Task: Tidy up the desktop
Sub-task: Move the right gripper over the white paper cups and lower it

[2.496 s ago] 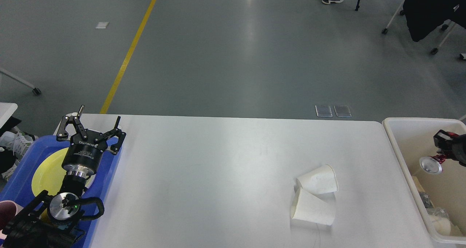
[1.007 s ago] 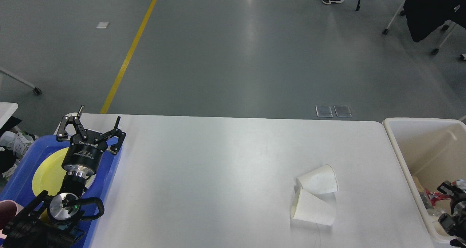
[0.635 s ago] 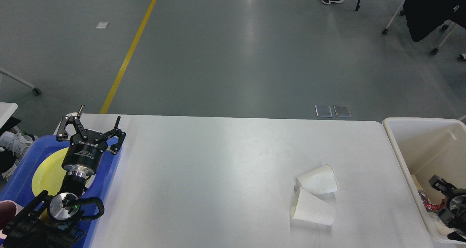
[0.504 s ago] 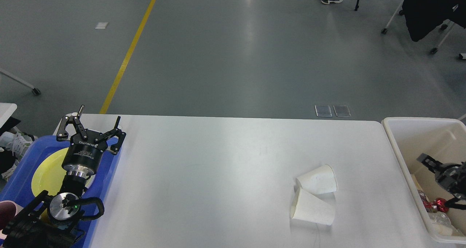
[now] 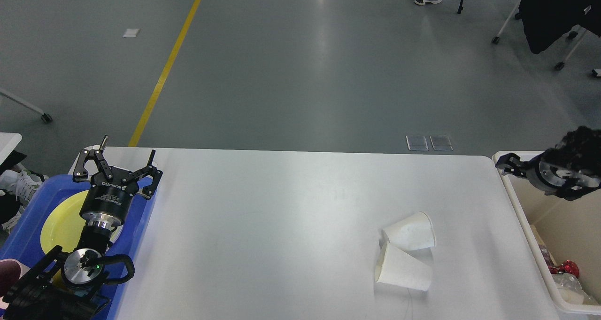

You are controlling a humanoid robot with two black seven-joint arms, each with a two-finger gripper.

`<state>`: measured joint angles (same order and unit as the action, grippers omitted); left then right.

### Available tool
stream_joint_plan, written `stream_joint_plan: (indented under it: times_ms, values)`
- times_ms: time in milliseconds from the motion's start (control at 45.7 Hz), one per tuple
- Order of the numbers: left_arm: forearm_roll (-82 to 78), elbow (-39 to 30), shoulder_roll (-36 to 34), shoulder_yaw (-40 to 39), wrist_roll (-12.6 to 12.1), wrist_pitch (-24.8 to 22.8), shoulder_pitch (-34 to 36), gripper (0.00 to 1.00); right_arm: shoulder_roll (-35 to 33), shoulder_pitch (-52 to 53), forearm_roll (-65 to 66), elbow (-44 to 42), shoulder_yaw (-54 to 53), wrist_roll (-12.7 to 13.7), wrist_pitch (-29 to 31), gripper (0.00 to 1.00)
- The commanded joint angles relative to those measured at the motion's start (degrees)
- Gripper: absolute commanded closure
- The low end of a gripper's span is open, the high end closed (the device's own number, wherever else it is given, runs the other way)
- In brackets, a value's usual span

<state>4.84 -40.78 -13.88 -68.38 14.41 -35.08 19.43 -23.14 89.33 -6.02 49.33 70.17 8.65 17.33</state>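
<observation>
Left jaws spread, white matte desktop (image 5: 291, 216), 2 cups (image 5: 406, 256)

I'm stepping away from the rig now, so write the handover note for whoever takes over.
Left gripper: open, empty, over the blue tray that holds a yellow plate.
Right gripper: at the cream bin rim; it is open.
Done: some rubbish, including a red piece, lies in the bin.
Left: two paper cups lie tipped and touching on the desktop, right of centre. Bin them.
</observation>
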Motion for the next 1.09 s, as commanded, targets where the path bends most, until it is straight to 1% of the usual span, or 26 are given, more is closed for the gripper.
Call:
stream_joint_plan:
  times_ms: [0,66,131,219,350,504,679,876,1007,1073]
  values:
    - [0.0,0.0,0.0,0.0,0.0,-0.1,0.0,0.04,5.7,13.1,-0.3,8.5,4.5,0.1,7.3,0.00]
    - [0.0,0.0,0.0,0.0,0.0,-0.1,0.0,0.04,9.2,18.4,-0.4,10.6,5.2,0.0,13.9,0.00]
    - [0.0,0.0,0.0,0.0,0.0,0.0,0.0,0.04,10.4,22.6,-0.5,12.2,4.6,0.0,20.4,0.00]
    - [0.0,0.0,0.0,0.0,0.0,0.0,0.0,0.04,10.7,28.9,-1.0,16.9,3.7,0.0,25.0,0.00]
    - [0.0,0.0,0.0,0.0,0.0,0.0,0.0,0.04,10.0,38.0,-1.0,27.6,2.3,0.0,25.5,0.00]
    - [0.0,0.1,0.0,0.0,0.0,0.0,0.0,0.04,10.0,44.1,-2.8,34.9,2.3,0.0,25.9,0.00]
    - [0.0,0.0,0.0,0.0,0.0,0.0,0.0,0.04,10.0,46.6,-4.0,40.2,2.3,-0.1,26.0,0.00]
    - [0.0,0.0,0.0,0.0,0.0,0.0,-0.1,0.04,9.3,46.8,-4.1,40.5,2.3,-0.2,25.3,0.00]
    - [0.0,0.0,0.0,0.0,0.0,0.0,-0.1,0.04,9.5,46.7,-4.0,40.4,3.3,-2.1,25.3,0.00]
    - [0.0,0.0,0.0,0.0,0.0,0.0,-0.1,0.04,10.0,46.4,-3.8,40.1,4.5,-4.9,24.9,0.00]
